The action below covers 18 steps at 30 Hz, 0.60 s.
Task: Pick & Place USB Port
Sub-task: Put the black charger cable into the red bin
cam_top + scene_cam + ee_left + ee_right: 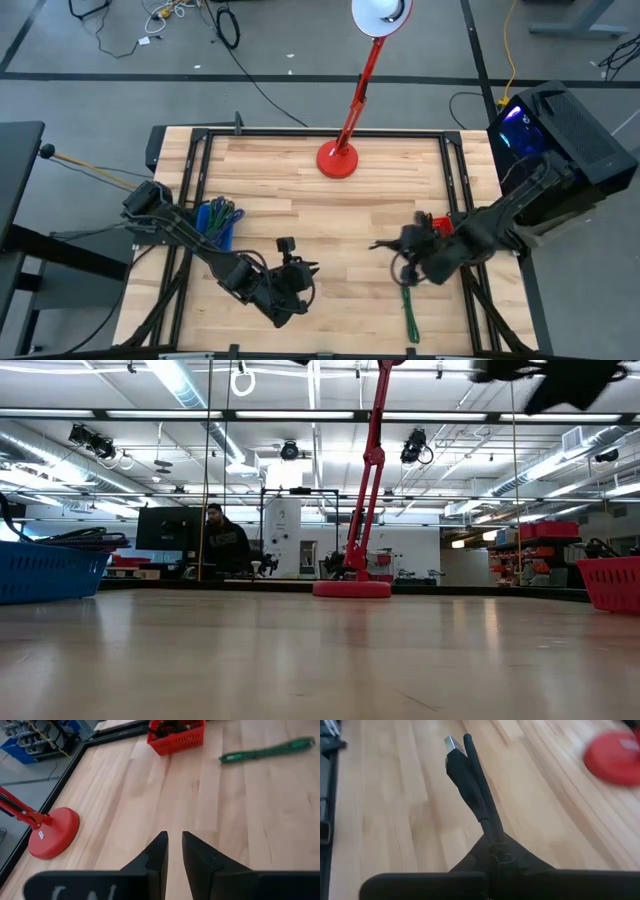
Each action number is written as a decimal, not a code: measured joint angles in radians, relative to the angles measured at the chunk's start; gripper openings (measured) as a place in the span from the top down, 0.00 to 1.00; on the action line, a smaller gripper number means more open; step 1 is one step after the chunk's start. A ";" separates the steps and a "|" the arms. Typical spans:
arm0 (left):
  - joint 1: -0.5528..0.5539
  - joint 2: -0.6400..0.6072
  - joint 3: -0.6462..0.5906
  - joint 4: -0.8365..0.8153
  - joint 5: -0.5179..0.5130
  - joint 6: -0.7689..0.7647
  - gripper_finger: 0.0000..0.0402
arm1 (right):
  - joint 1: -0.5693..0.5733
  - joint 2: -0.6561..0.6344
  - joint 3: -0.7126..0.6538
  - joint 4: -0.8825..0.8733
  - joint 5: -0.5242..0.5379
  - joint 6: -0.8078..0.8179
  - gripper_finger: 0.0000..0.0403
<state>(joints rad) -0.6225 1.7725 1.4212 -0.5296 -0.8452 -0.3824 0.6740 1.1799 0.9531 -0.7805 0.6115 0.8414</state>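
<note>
My right gripper [485, 827], raised above the table's right half, pinches the black USB plug [462, 772]; its long axis runs forward past the fingertips. My left gripper [172, 851], slightly parted and empty, waits front-left.

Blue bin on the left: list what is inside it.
The blue bin holds a tangle of cables, green and dark strands showing at the top. What lies lower is covered by that tangle and the bin's walls.
</note>
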 joint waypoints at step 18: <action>-0.033 0.000 0.000 -0.053 0.000 -0.081 0.85 | 0.269 -0.105 0.000 -0.688 -0.198 0.820 0.97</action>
<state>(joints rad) -0.6552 1.7725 1.4212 -0.5823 -0.8453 -0.4629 0.9430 1.0746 0.9531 -1.4683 0.4138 1.6609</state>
